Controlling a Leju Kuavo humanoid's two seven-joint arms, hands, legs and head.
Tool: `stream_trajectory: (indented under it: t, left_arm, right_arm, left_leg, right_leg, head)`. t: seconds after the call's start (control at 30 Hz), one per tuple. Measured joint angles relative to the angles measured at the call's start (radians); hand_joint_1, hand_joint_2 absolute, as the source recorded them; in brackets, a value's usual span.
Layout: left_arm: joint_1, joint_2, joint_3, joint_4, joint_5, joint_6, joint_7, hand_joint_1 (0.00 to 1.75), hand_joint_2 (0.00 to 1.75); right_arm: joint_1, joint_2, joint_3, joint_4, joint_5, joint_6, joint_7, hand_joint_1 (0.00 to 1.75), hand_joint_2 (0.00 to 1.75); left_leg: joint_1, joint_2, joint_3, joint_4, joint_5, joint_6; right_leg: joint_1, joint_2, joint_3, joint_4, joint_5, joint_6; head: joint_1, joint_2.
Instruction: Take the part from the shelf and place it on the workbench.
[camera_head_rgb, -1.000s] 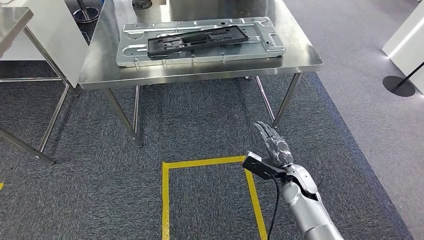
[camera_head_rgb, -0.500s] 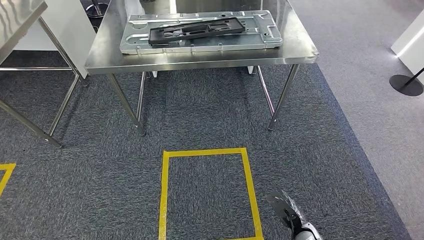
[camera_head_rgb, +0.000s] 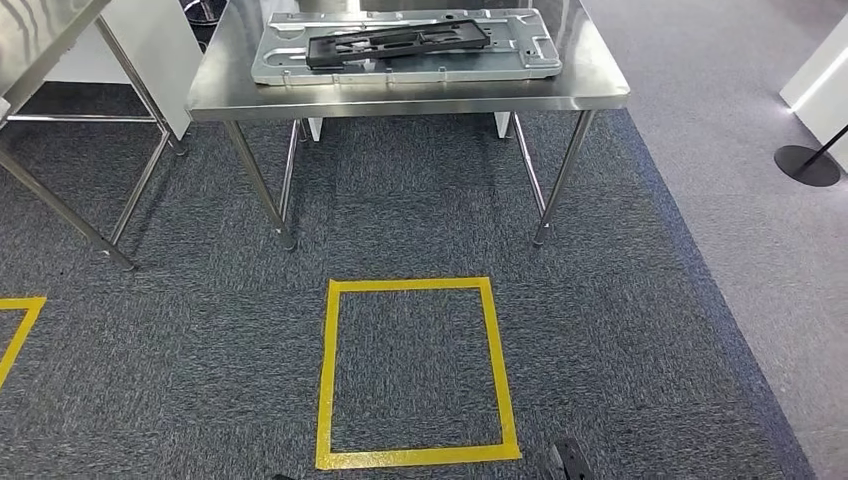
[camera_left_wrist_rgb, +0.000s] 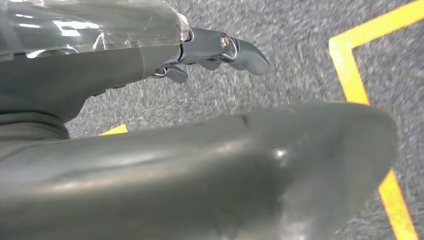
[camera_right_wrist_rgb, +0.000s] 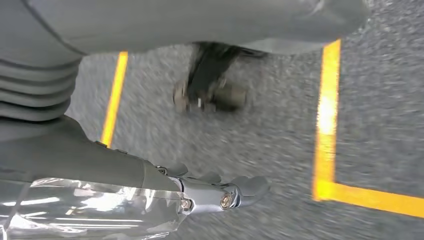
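Note:
A long black plastic part (camera_head_rgb: 398, 42) lies flat on a silver stamped metal plate (camera_head_rgb: 530, 55), which rests on the steel workbench (camera_head_rgb: 400, 96) ahead of me. My left hand (camera_left_wrist_rgb: 215, 47) hangs over the grey carpet with its fingers stretched out and nothing in them. The same carpet lies under my right hand (camera_right_wrist_rgb: 220, 195), whose fingers are likewise extended and empty. A dark tip of the right arm (camera_head_rgb: 568, 462) pokes in at the bottom edge of the head view, far below the bench.
A yellow tape square (camera_head_rgb: 330, 370) marks the carpet in front of the bench. A second steel table (camera_head_rgb: 40, 35) stands at the left beside a white panel (camera_head_rgb: 150, 50). At the right are a round black stand base (camera_head_rgb: 806, 165) and a white unit (camera_head_rgb: 815, 75).
My right arm has dropped from reaching forward to hanging at the bottom edge. The camera has shifted, so the bench sits higher in the picture and the tape square shows whole.

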Motion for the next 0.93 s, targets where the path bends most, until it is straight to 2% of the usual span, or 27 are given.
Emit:
stream_trajectory:
  t: [0.03,0.07,0.1,0.13,0.17,0.2,0.23,0.3,0.33,0.37,0.4,0.43,0.5,0.53,0.57,0.63,0.67,0.7,0.73,0.8,0.83,0.87,0.93]
  left_arm:
    - [-0.001,-0.001,-0.002,0.0,-0.001,0.0,0.002,0.0,0.0]
    - [-0.002,-0.001,-0.003,0.0,-0.001,0.0,0.004,0.0,0.0]
    - [-0.002,-0.002,-0.005,0.0,-0.001,0.0,0.006,0.0,0.0]
    - [-0.002,-0.002,-0.007,0.0,-0.001,0.0,0.008,0.0,0.44]
    - [0.0,-0.002,-0.008,0.0,-0.001,0.0,0.01,0.0,0.87]
    - [0.001,-0.002,-0.01,0.0,-0.001,-0.001,0.012,0.0,1.31]
    - [0.001,-0.002,-0.012,0.0,-0.002,0.0,0.015,0.0,1.75]
    - [0.002,-0.003,-0.016,0.0,-0.009,0.004,0.02,0.0,1.75]
    - [0.002,-0.003,-0.018,0.0,-0.014,0.007,0.024,0.0,1.75]
    - [0.002,-0.004,-0.02,0.0,-0.02,0.01,0.027,0.0,1.75]
    - [0.001,-0.004,-0.022,0.0,-0.025,0.013,0.031,0.0,1.75]
    - [0.0,-0.005,-0.024,0.0,-0.029,0.015,0.034,0.0,1.75]
    - [-0.006,-0.006,-0.032,0.0,-0.033,0.014,0.038,0.0,0.87]
    - [-0.009,-0.008,-0.036,0.0,-0.034,0.011,0.039,0.0,0.87]
    - [-0.011,-0.01,-0.04,0.0,-0.033,0.007,0.04,0.0,0.87]
    - [-0.012,-0.012,-0.042,0.0,-0.031,-0.001,0.04,0.0,1.75]
    - [-0.012,-0.014,-0.042,0.0,-0.03,-0.005,0.04,0.0,1.75]
    - [-0.012,-0.015,-0.042,0.0,-0.028,-0.007,0.039,0.0,1.75]
    - [-0.013,-0.018,-0.042,0.0,-0.027,-0.009,0.039,0.0,1.75]
    - [-0.014,-0.021,-0.042,0.0,-0.026,-0.012,0.042,0.0,1.75]
    - [-0.013,-0.022,-0.042,0.0,-0.026,-0.012,0.044,0.0,1.75]
    - [-0.011,-0.022,-0.042,0.0,-0.026,-0.012,0.047,0.0,1.75]
    - [-0.009,-0.022,-0.042,0.0,-0.026,-0.012,0.05,0.0,1.75]
  right_arm:
    - [0.001,0.005,-0.014,0.004,-0.008,0.001,0.007,0.0,0.44]
    - [0.002,0.009,-0.027,0.009,-0.016,0.002,0.013,0.0,0.87]
    - [0.004,0.01,-0.039,0.014,-0.021,0.002,0.017,0.0,1.31]
    - [0.006,0.011,-0.049,0.019,-0.026,0.002,0.022,0.0,1.75]
    - [0.007,0.011,-0.057,0.023,-0.028,0.002,0.027,0.0,1.75]
    - [0.007,0.01,-0.063,0.026,-0.029,0.002,0.031,0.0,1.75]
    - [0.007,0.008,-0.068,0.029,-0.028,-0.001,0.035,0.0,1.75]
    - [0.008,0.001,-0.076,0.035,-0.024,-0.01,0.044,0.0,1.75]
    - [0.008,-0.002,-0.08,0.038,-0.022,-0.019,0.049,0.0,1.75]
    - [0.01,-0.004,-0.083,0.041,-0.018,-0.028,0.055,0.0,1.75]
    - [0.011,-0.006,-0.084,0.044,-0.012,-0.038,0.061,0.0,1.75]
    - [0.012,-0.006,-0.084,0.046,-0.003,-0.045,0.066,0.0,1.75]
    - [0.012,-0.007,-0.084,0.049,0.019,-0.049,0.073,0.0,1.75]
    - [0.012,-0.007,-0.084,0.05,0.028,-0.046,0.075,0.0,1.75]
    - [0.011,-0.007,-0.084,0.051,0.036,-0.042,0.077,0.0,1.75]
    - [0.011,-0.007,-0.084,0.053,0.046,-0.034,0.078,0.0,1.75]
    - [0.011,-0.006,-0.084,0.053,0.05,-0.031,0.078,0.0,1.75]
    - [0.012,-0.004,-0.084,0.054,0.051,-0.028,0.078,0.0,1.75]
    - [0.012,-0.001,-0.084,0.054,0.052,-0.026,0.077,0.0,1.75]
    - [0.013,0.01,-0.084,0.054,0.053,-0.029,0.073,0.0,1.75]
    - [0.014,0.015,-0.084,0.054,0.053,-0.033,0.072,0.0,1.75]
    - [0.016,0.02,-0.084,0.054,0.053,-0.036,0.071,0.0,1.75]
    - [0.017,0.028,-0.084,0.054,0.054,-0.04,0.071,0.0,1.75]
  left_leg:
    - [-0.001,-0.001,-0.011,0.013,0.002,-0.009]
    - [-0.001,-0.003,-0.018,0.019,0.005,-0.018]
    - [0.0,-0.003,-0.019,0.02,0.01,-0.026]
    - [0.003,-0.003,-0.022,0.023,0.011,-0.033]
    - [0.006,-0.004,-0.027,0.033,-0.002,-0.039]
    - [0.008,-0.004,-0.038,0.059,-0.03,-0.043]
    - [0.009,-0.004,-0.055,0.106,-0.072,-0.045]
    - [0.01,-0.004,-0.094,0.234,-0.156,-0.049]
    - [0.01,-0.004,-0.103,0.284,-0.175,-0.049]
    - [0.009,-0.004,-0.095,0.301,-0.173,-0.047]
    - [0.009,-0.004,-0.068,0.277,-0.156,-0.044]
    - [0.008,-0.004,-0.023,0.218,-0.132,-0.038]
    - [0.003,-0.004,0.079,0.071,-0.102,-0.025]
    - [0.0,-0.004,0.109,0.022,-0.097,-0.019]
    - [-0.004,-0.004,0.121,-0.001,-0.098,-0.014]
    - [-0.005,-0.004,0.116,-0.007,-0.092,-0.006]
    - [-0.004,-0.004,0.115,-0.011,-0.087,0.001]
    - [-0.003,-0.003,0.113,-0.016,-0.081,0.008]
    - [-0.002,-0.002,0.11,-0.02,-0.074,0.015]
    - [-0.006,-0.001,0.098,-0.02,-0.065,0.024]
    - [-0.009,-0.001,0.091,-0.018,-0.062,0.026]
    - [-0.012,-0.001,0.086,-0.016,-0.059,0.027]
    - [-0.015,-0.002,0.079,-0.011,-0.057,0.027]
  right_leg:
    - [-0.001,0.002,0.028,-0.044,-0.017,-0.006]
    - [0.003,0.005,0.038,-0.064,-0.033,-0.018]
    - [0.006,0.005,0.034,-0.065,-0.034,-0.035]
    - [0.007,0.001,0.029,-0.064,-0.029,-0.047]
    - [0.008,-0.002,0.024,-0.064,-0.021,-0.058]
    - [0.007,-0.005,0.018,-0.066,-0.013,-0.067]
    - [0.008,-0.008,0.01,-0.066,-0.006,-0.073]
    - [0.013,-0.011,-0.007,-0.065,0.009,-0.079]
    - [0.016,-0.012,-0.017,-0.065,0.016,-0.079]
    - [0.019,-0.013,-0.025,-0.064,0.022,-0.079]
    - [0.021,-0.014,-0.032,-0.064,0.028,-0.077]
    - [0.022,-0.014,-0.037,-0.064,0.033,-0.075]
    - [0.025,-0.014,-0.043,-0.063,0.041,-0.069]
    - [0.026,-0.015,-0.045,-0.063,0.045,-0.064]
    - [0.027,-0.015,-0.046,-0.063,0.049,-0.058]
    - [0.027,-0.016,-0.045,-0.066,0.057,-0.045]
    - [0.025,-0.015,-0.048,-0.062,0.053,-0.04]
    - [0.025,-0.014,-0.057,-0.043,0.038,-0.035]
    - [0.024,-0.013,-0.075,-0.003,0.009,-0.033]
    - [0.024,-0.011,-0.132,0.129,-0.067,-0.031]
    - [0.025,-0.011,-0.155,0.187,-0.09,-0.031]
    - [0.025,-0.011,-0.163,0.215,-0.095,-0.032]
    - [0.026,-0.01,-0.14,0.189,-0.07,-0.035]
  head:
    - [0.0,0.0]
    - [-0.001,0.0]
    - [-0.001,0.0]
    - [-0.001,0.0]
    - [-0.001,0.0]
    - [-0.002,0.0]
    - [-0.002,0.0]
    - [-0.002,0.0]
    - [-0.002,0.0]
    - [-0.002,0.0]
    - [-0.002,0.0]
    - [-0.002,0.0]
    - [-0.001,0.0]
    - [-0.001,0.0]
    - [-0.001,0.0]
    - [-0.001,0.0]
    - [-0.001,0.0]
    - [-0.001,0.0]
    - [-0.001,0.0]
    - [-0.001,0.0]
    - [-0.001,0.0]
    - [-0.001,0.0]
    - [-0.001,0.0]
